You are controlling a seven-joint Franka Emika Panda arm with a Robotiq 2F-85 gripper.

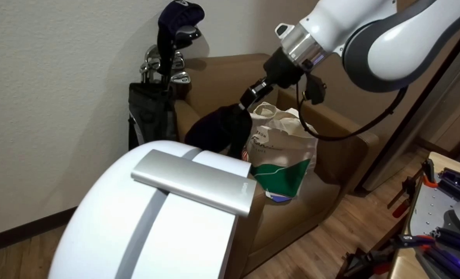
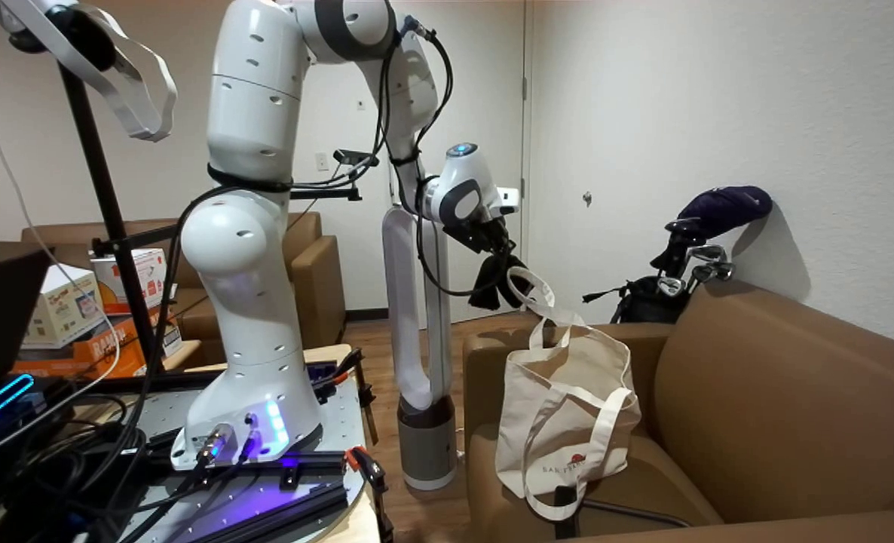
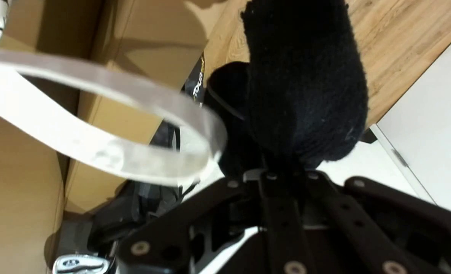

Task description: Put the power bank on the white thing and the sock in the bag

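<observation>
Only exterior view shows power bank [image 1: 194,181]; pincer [image 3: 291,174] grips sock [image 3: 305,83].

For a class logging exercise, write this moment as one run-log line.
hand: closed on sock | sock: hanging outside bag | power bank: on white thing

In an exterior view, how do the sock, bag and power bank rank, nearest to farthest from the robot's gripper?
From the gripper, as pictured:
1. Sock: in its grip.
2. Bag: lower right, on the chair.
3. Power bank: lower left, on the white thing.
</observation>
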